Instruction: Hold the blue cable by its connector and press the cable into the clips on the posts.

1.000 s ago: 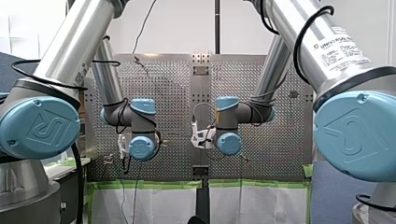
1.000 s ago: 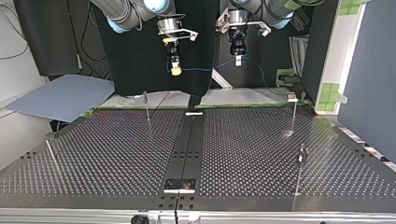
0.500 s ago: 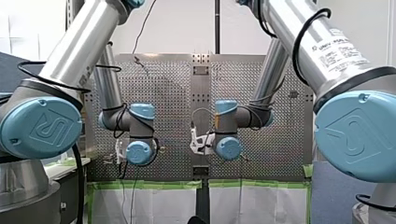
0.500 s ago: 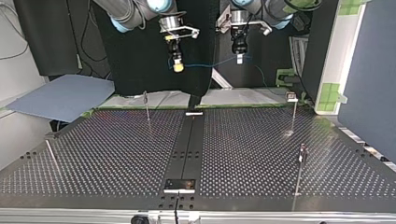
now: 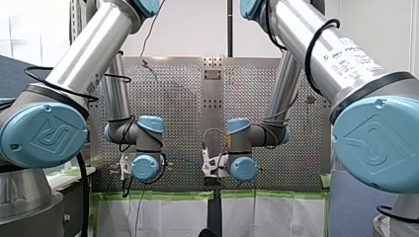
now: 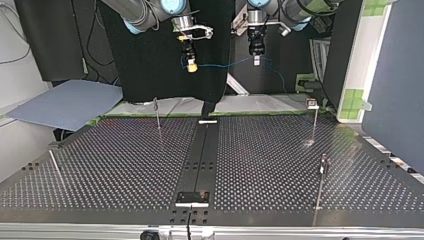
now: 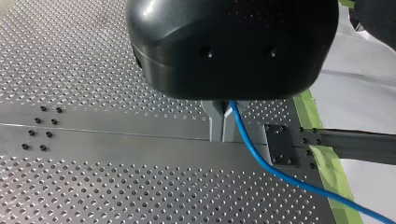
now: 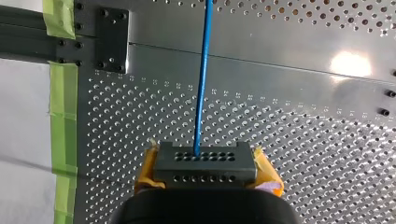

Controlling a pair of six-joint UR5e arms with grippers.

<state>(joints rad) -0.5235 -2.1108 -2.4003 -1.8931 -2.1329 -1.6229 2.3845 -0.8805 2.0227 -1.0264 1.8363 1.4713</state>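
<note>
Clamped the connector (image 8: 205,173) tight in the yellow pads (image 8: 148,164) of the right gripper (image 8: 206,161); pinched the blue cable (image 7: 247,140) between closed metal fingers (image 7: 215,124) of the left gripper (image 7: 223,127), in front of the perforated panel (image 7: 93,186).

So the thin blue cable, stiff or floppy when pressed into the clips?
Probably bendy: the thin blue cable curves smoothly away from my left gripper. Likely some spring, not limp: it runs straight ahead of my right gripper. Looks light, being thin.

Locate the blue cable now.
In the top view, the thin blue cable stretches near the top centre, between my right gripper and my left gripper.
</note>
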